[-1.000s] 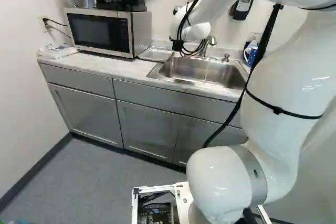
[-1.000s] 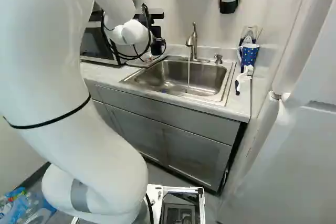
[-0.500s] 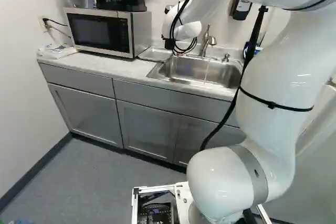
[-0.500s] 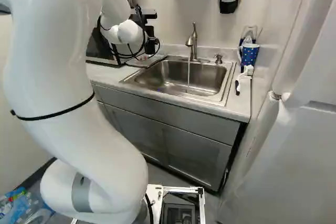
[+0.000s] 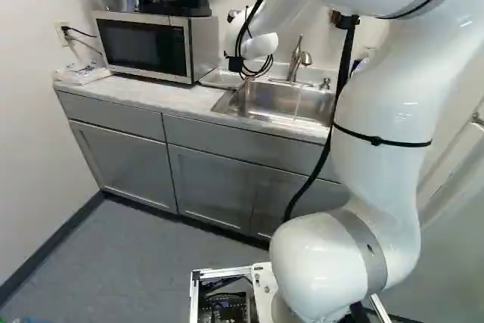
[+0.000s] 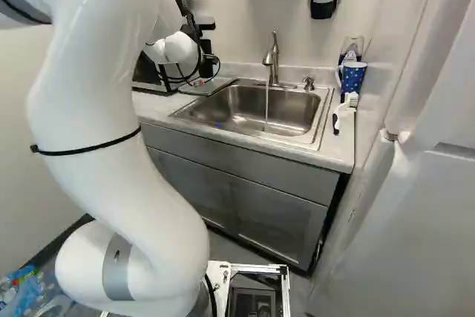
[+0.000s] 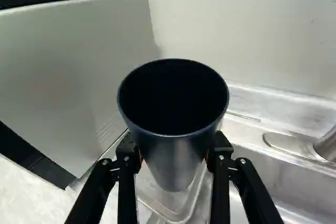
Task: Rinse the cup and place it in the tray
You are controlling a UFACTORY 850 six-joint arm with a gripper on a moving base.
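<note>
At the left end of the sink in the right base view, my gripper (image 6: 207, 68) shows only partly behind the wrist. Seen from the wrist, the gripper (image 7: 175, 153) is shut on a metal cup (image 7: 176, 166), its fingers on two opposite sides. The cup has a dark inside and its mouth faces the wrist camera. Beyond and below its base lies the shiny metal tray (image 7: 181, 216), beside the sink; the tray (image 5: 219, 78) also shows next to the microwave. Whether cup and tray touch, I cannot tell.
A microwave (image 5: 144, 45) stands close beside the tray. Water runs from the faucet (image 6: 273, 61) into the sink (image 6: 297, 113). A blue patterned mug (image 6: 352, 77) and a white brush (image 6: 346, 107) are right of the sink. Wall (image 7: 236, 24) rises behind.
The arm has swung left, carrying the gripper with the cup in it along the sink's left end toward the microwave. The base has stayed put.
</note>
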